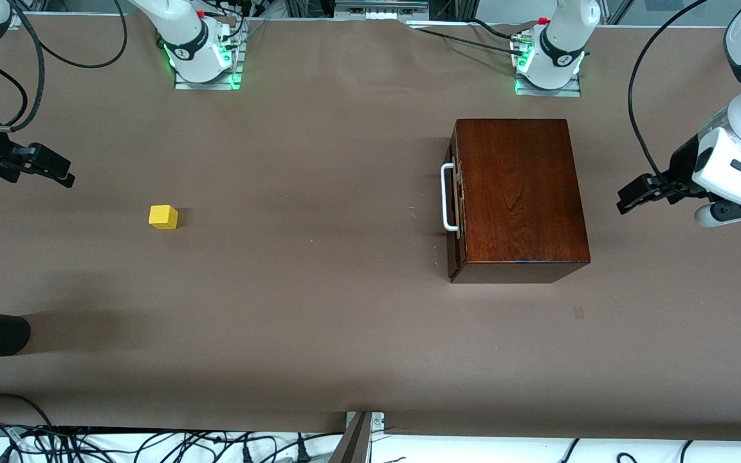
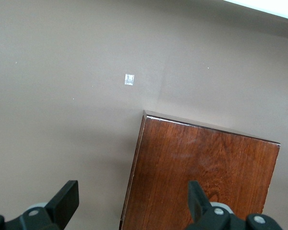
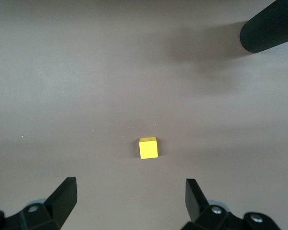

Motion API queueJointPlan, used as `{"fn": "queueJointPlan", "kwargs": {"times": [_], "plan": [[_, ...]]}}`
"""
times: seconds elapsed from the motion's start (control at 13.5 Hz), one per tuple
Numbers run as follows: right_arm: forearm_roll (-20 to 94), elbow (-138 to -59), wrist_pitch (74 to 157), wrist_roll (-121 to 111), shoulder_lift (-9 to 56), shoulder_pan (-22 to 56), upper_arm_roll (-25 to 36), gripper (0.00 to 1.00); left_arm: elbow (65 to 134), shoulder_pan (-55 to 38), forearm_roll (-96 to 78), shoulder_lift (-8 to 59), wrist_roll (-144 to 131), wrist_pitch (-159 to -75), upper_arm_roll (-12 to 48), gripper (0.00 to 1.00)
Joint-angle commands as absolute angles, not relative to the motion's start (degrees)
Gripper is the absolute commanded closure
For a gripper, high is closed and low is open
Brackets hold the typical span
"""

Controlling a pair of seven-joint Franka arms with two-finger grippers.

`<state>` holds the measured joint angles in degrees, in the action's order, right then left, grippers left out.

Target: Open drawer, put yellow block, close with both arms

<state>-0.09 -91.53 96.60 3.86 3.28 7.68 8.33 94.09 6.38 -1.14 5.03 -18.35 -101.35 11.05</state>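
The drawer (image 1: 455, 196) sits shut in the wooden box (image 1: 517, 193) at centre-right of the front frame, its white handle facing the right arm's end, the box's long axis running toward the camera. The yellow block (image 1: 163, 217) rests at centre-left on the brown bench (image 1: 319, 308). The left tool (image 1: 634, 195) at the frame's right edge and the right tool (image 1: 55, 168) at its left edge both hang with fingers spread, holding nothing.

no readable text, labels or numbers

Yellow block (image 1: 163, 217) sits well apart from the shut drawer (image 1: 455, 196) in its dark box (image 1: 520, 193)
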Motion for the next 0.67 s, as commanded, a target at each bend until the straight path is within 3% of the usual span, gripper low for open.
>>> {"fn": "queueJointPlan", "kwargs": {"times": [0.0,0.59], "plan": [[-0.88,-90.61,95.63,4.22,3.17,7.29,8.26,0.0,92.37,5.8,0.44,5.89,-18.37,-101.16,11.69,0.0],[-0.62,-90.44,95.89,4.31,3.52,7.29,8.7,0.0,92.46,5.02,0.7,7.12,-19.07,-100.81,15.91,0.0]]}}
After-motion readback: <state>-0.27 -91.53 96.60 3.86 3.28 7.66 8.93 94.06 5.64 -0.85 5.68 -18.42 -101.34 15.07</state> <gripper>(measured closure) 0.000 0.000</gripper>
